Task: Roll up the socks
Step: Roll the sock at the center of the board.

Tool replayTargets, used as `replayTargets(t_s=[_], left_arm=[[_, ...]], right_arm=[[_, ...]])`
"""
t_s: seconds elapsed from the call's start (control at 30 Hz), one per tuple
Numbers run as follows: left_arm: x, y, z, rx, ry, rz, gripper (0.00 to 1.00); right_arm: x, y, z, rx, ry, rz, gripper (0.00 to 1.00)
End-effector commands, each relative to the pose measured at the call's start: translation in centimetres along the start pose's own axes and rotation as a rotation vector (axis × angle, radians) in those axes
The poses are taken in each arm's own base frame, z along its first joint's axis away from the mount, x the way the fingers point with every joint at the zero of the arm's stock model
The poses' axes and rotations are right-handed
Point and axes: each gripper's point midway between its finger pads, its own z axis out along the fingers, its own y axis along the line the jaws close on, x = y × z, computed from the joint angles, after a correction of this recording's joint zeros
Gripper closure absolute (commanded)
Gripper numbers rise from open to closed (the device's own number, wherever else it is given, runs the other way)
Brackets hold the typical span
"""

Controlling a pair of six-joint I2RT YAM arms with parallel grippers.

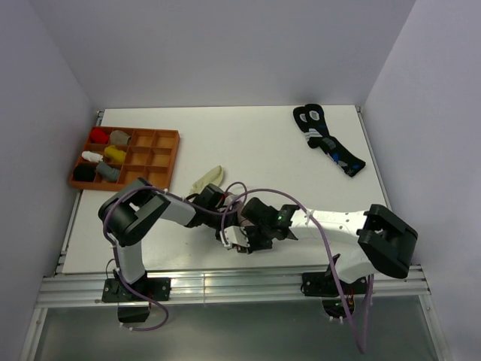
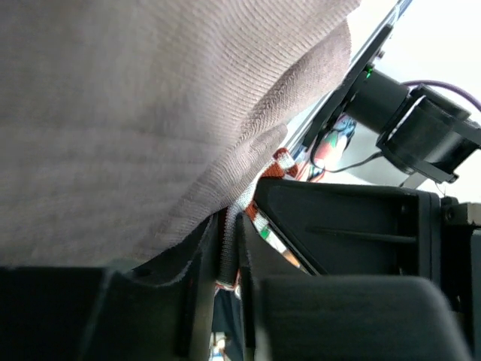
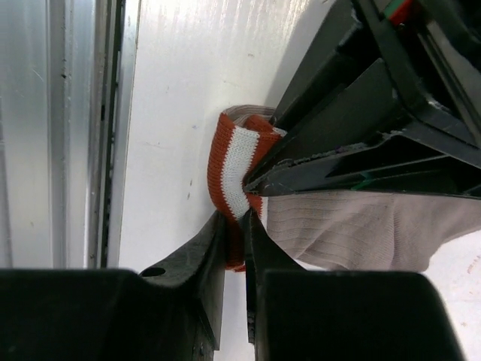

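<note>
The taupe sock point(image 2: 128, 128) fills most of the left wrist view, its ribbed cloth hanging over my left gripper point(image 2: 231, 233). That gripper is shut on a thin fold of the sock near the cuff. In the right wrist view my right gripper point(image 3: 236, 229) is shut on the red-and-white striped cuff point(image 3: 233, 169), just above the table near its front edge. From above, both grippers meet at the front middle and hide most of this sock; only a bit of cuff point(image 1: 231, 242) shows. The cream sock point(image 1: 207, 179) lies flat behind them, untouched.
A brown compartment tray point(image 1: 170, 159) with several small sock bundles stands at the back left. Black socks with blue-and-white marks point(image 1: 328, 143) lie at the back right. A metal rail point(image 3: 83, 135) runs along the table's front edge, close to the grippers.
</note>
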Motion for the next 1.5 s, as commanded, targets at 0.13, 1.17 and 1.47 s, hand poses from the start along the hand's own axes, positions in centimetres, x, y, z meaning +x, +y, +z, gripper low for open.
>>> replayTargets(t_s=[0.13, 1.17, 1.47], left_arm=[[-3.1, -1.3, -1.8, 0.071, -0.279, 0.051, 0.64], [-3.7, -4.3, -5.1, -0.2, -0.843, 0.757, 0.55], [-2.7, -3.4, -2.1, -0.246, -0.779, 0.85, 0.55]], right_arm=[[0.9, 1.7, -0.8, -0.194, 0.017, 0.095, 0.9], [0.9, -2.6, -1.7, -0.726, 0.013, 0.58, 0.91], [0.6, -3.4, -1.9, -0.75, 0.0, 0.614, 0.91]])
